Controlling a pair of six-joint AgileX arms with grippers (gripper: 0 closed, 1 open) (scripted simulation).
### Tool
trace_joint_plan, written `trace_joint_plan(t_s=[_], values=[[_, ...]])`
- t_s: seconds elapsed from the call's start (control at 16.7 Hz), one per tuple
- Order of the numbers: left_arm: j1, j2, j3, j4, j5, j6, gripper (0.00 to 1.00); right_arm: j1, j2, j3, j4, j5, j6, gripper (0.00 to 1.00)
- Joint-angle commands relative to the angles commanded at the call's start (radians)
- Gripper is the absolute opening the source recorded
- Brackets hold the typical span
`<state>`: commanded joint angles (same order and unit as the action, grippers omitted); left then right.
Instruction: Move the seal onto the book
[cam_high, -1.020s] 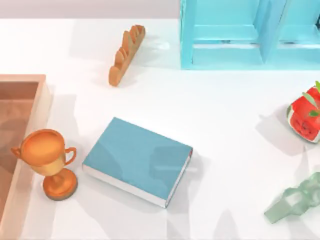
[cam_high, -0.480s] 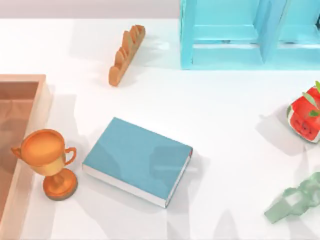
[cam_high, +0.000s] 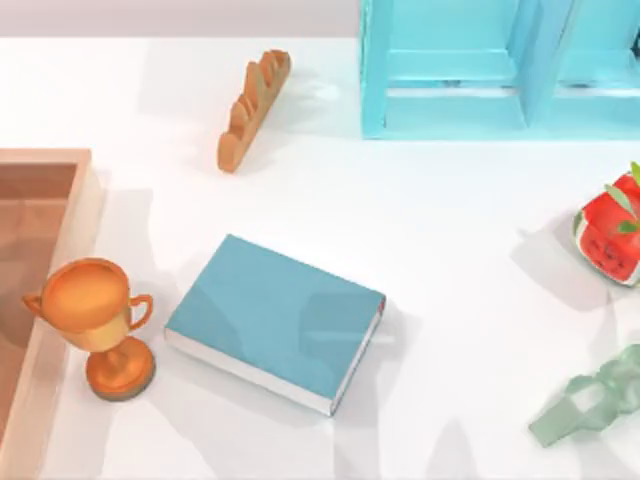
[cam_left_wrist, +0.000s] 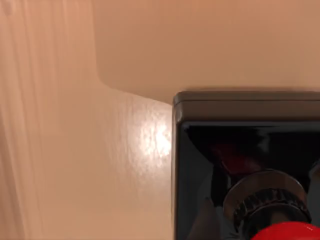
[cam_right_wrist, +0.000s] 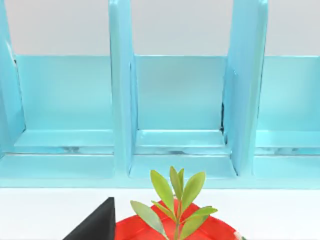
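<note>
The seal (cam_left_wrist: 240, 165) shows very close in the left wrist view: a black square block with a metal collar and a glossy red knob (cam_left_wrist: 285, 232), resting on a pale wooden surface. The book (cam_high: 275, 320) lies flat on the white table left of centre, teal-blue cover up, white page edges facing the front. Nothing rests on its cover. In the right wrist view, a black wedge of my right gripper (cam_right_wrist: 97, 222) sits beside the red cube.
A wooden tray (cam_high: 85, 190) lies at the left edge, with an orange trophy (cam_high: 100, 320) beside the book. A bread-shaped piece (cam_high: 252, 108) lies at the back. The light-blue shelf (cam_high: 450, 70) stands back right. A red leafy cube (cam_high: 610, 240) and a green glass object (cam_high: 590, 400) sit right.
</note>
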<state>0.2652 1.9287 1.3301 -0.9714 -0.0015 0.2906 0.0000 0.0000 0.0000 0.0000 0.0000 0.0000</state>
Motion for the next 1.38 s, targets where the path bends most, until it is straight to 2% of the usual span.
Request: trace_joint_plan(t_s=[0.24,0.42,0.84,1.02,1.38], values=[[-0.003,-0.001,0.003,-0.003,0.0,-0.001,0.0,0.0,0.0,0.0,0.0,0.0,0.0,1.0],[-0.052,-0.003,0.071,-0.073,0.0,-0.065,0.0,0.0,0.0,0.0,0.0,0.0,0.0,1.0],[-0.336,-0.055,0.384,-0.46,-0.001,-0.339,0.0,0.0,0.0,0.0,0.0,0.0,0.0,1.0],[-0.426,-0.082,0.474,-0.561,-0.001,-0.424,0.0,0.0,0.0,0.0,0.0,0.0,0.0,1.0],[-0.438,-0.083,0.486,-0.571,-0.001,-0.437,0.0,0.0,0.0,0.0,0.0,0.0,0.0,1.0]])
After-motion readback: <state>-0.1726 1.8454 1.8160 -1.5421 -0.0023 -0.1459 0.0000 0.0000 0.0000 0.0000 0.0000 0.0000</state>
